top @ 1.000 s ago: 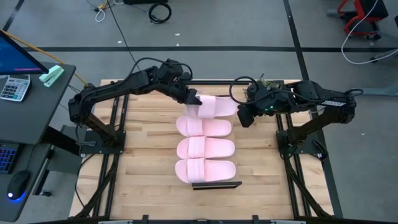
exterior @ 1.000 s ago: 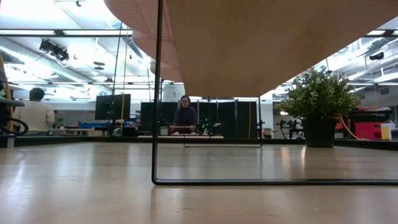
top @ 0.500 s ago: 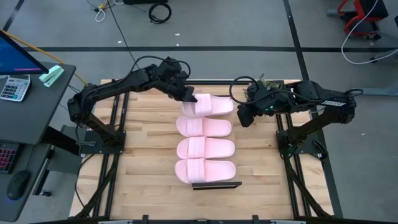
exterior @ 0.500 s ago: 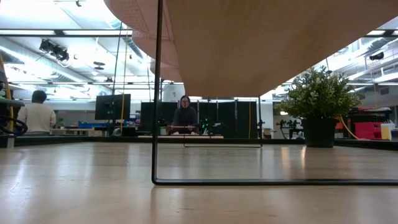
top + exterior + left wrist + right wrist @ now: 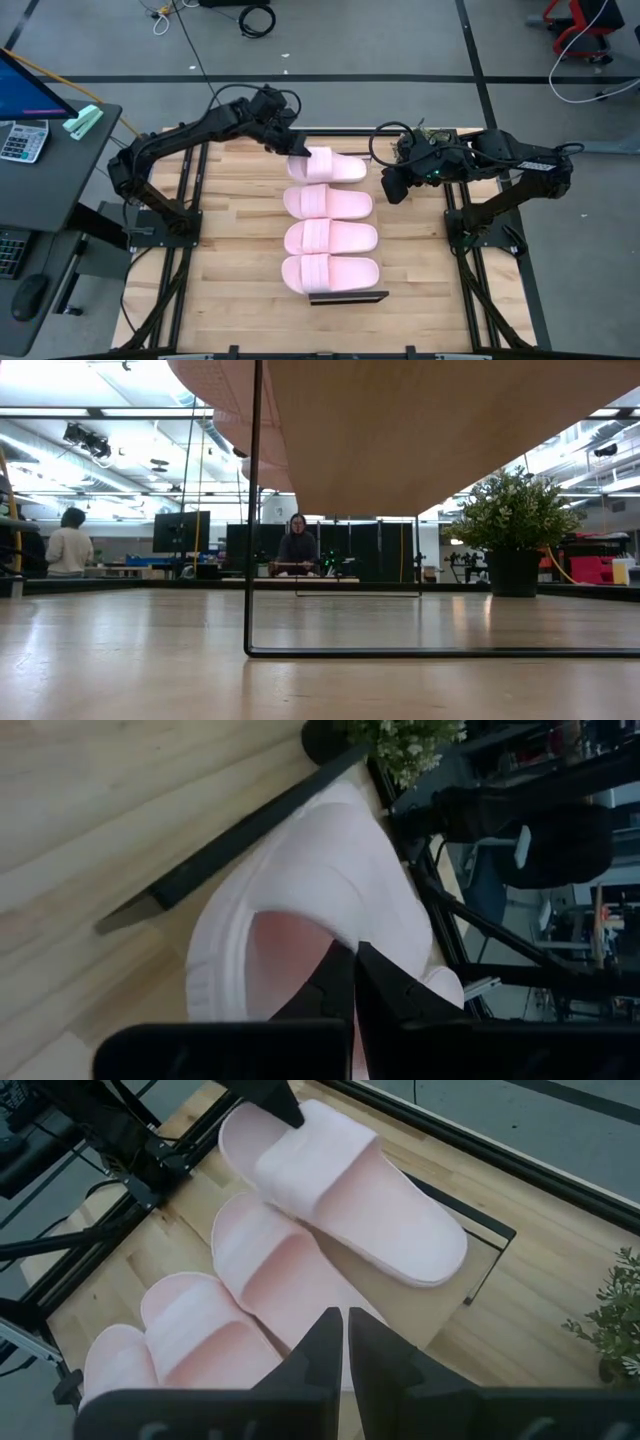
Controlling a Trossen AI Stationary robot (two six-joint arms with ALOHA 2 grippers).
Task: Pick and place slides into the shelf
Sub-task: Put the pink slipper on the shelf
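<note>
Four pale pink slides lie in a column on the shelf (image 5: pixel 348 297), strap ends toward the table's left. My left gripper (image 5: pixel 297 152) is shut on the farthest slide (image 5: pixel 335 168) at its strap end. The other three slides (image 5: pixel 328 204) (image 5: pixel 330 238) (image 5: pixel 330 272) rest sole-down, side by side. My right gripper (image 5: pixel 392 188) is shut and hovers right of the column, touching nothing. The low view shows the shelf's underside (image 5: pixel 400 430) and a thin black frame leg (image 5: pixel 250 510). My left gripper pinches the farthest slide by the edge of its wide strap (image 5: pixel 300 1140), at the toe end, between both fingers (image 5: pixel 340 982). It comes slanting down from the table's far left. The slide lies about level, heel end (image 5: pixel 440 1250) over the shelf's far end.
The shelf's black frame bar (image 5: pixel 230 850) runs beside the held slide. A potted plant (image 5: pixel 512 520) stands near the table's far right corner. The plank tabletop (image 5: pixel 230 250) lies bare left and right of the shelf. People sit in the room beyond.
My left gripper has moved toward the table's far left corner, carrying the slide. The slide was tilted and overlapping the second slide; it now lies level and parallel to the others at the shelf's far end. The right arm has kept still.
</note>
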